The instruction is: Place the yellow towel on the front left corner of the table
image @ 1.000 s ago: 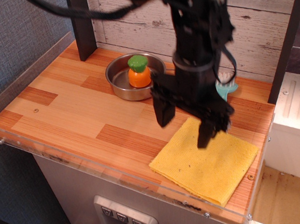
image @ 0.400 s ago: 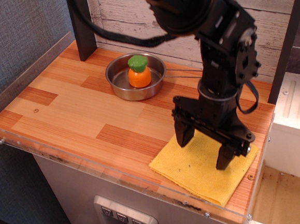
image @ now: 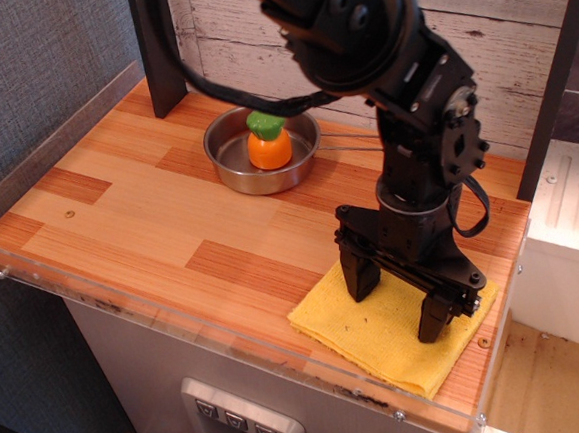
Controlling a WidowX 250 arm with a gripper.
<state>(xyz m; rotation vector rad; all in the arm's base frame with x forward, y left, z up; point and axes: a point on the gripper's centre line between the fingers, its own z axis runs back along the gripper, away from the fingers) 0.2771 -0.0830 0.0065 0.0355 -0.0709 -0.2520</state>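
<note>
— The gripper (image: pixel 404 303) is spread wide, holding nothing; why straddle the cloth?
— I'd guess to pinch it; both fingertips (image: pixel 361 282) press the yellow towel (image: pixel 394 331), flat at the table's (image: pixel 118 205) front right; the arm drops nearly vertical, wrist bent over it.

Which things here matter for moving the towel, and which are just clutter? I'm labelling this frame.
Belongs to the job:
yellow towel
table, front left corner free
end effector, open, fingers down on the towel

Just lying about:
steel pan
orange toy with green top, inside the pan
</note>
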